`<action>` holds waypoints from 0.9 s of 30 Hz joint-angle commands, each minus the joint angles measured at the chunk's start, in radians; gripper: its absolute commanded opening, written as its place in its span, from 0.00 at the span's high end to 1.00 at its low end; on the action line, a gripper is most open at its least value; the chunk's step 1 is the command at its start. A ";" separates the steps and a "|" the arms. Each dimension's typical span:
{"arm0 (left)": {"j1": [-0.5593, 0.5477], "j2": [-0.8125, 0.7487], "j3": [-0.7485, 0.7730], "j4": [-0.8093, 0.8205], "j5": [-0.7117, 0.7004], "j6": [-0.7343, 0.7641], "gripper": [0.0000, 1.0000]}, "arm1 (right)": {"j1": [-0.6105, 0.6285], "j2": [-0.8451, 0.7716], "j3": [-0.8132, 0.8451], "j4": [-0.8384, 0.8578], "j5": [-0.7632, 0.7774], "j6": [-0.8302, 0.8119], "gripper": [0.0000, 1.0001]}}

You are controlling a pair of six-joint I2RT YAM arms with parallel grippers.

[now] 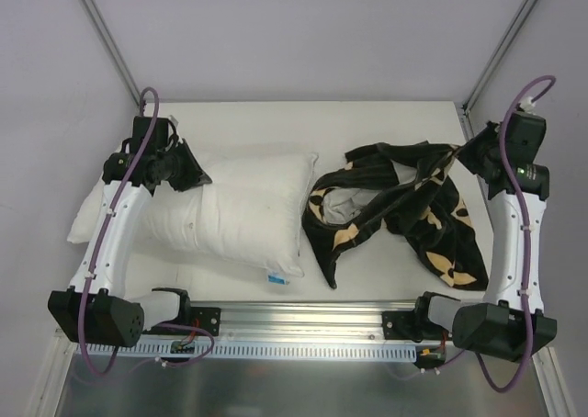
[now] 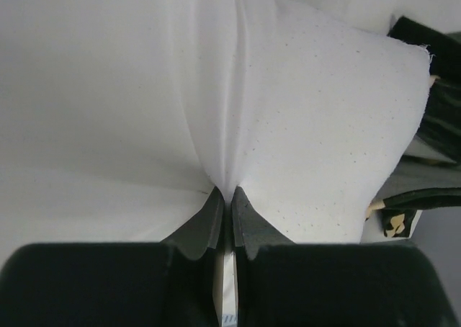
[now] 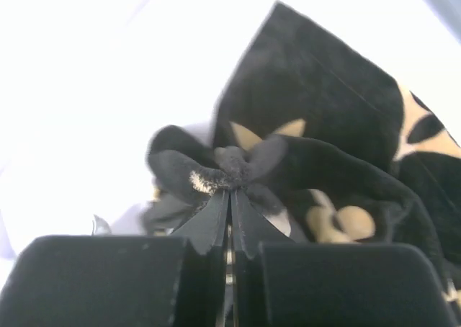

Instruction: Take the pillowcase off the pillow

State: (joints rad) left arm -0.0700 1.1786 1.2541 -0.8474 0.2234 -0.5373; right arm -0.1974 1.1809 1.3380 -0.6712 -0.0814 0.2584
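The white pillow [image 1: 239, 210] lies bare on the left half of the table, its blue-and-white tag [image 1: 276, 278] at the near edge. The black pillowcase [image 1: 395, 206] with tan motifs lies crumpled to its right, apart from the pillow or just touching it. My left gripper [image 1: 204, 176] is shut on a pinch of the pillow's white fabric [image 2: 302, 111], which puckers at the closed tips [image 2: 225, 191]. My right gripper [image 1: 462, 155] is at the pillowcase's far right edge. In the right wrist view it [image 3: 230, 190] is shut on a bunched fold of the pillowcase [image 3: 324, 104].
The white table [image 1: 276, 123] is bounded by pale walls and two slanted metal frame posts [image 1: 106, 36] [image 1: 505, 45] at the back corners. An aluminium rail [image 1: 303, 321] with both arm bases runs along the near edge.
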 commanded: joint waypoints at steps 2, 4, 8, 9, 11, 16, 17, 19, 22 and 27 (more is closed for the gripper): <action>0.009 0.061 0.220 0.053 -0.002 -0.064 1.00 | -0.077 -0.075 0.145 0.006 0.074 0.071 0.99; 0.024 0.105 0.307 0.050 -0.021 -0.087 1.00 | -0.099 -0.084 0.182 -0.002 0.075 0.074 0.99; 0.050 0.190 0.438 0.048 -0.032 -0.136 1.00 | -0.102 -0.098 0.213 -0.010 0.120 0.070 0.99; 0.050 0.225 0.480 0.048 -0.035 -0.142 1.00 | -0.103 -0.096 0.213 -0.007 0.117 0.071 0.99; 0.050 0.259 0.510 0.047 -0.035 -0.165 1.00 | -0.103 -0.084 0.202 0.010 0.092 0.071 0.99; 0.050 0.369 0.542 0.048 -0.006 -0.191 1.00 | -0.009 -0.009 0.164 0.041 0.042 0.027 0.99; 0.050 0.392 0.539 0.050 0.002 -0.190 1.00 | 0.012 0.029 0.161 0.039 0.042 0.012 0.99; 0.049 0.406 0.533 0.048 0.025 -0.179 0.87 | 0.051 0.074 0.174 0.013 0.019 -0.021 0.90; 0.039 0.401 0.510 0.048 0.037 -0.156 0.22 | 0.134 0.195 0.233 -0.095 -0.011 -0.093 0.34; 0.032 0.317 0.508 0.048 0.053 -0.106 0.01 | 0.177 0.244 0.307 -0.194 0.071 -0.130 0.07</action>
State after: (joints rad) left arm -0.0273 1.5925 1.7458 -0.8268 0.2359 -0.6853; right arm -0.0277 1.4712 1.5902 -0.7872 -0.0475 0.1745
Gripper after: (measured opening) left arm 0.985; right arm 0.910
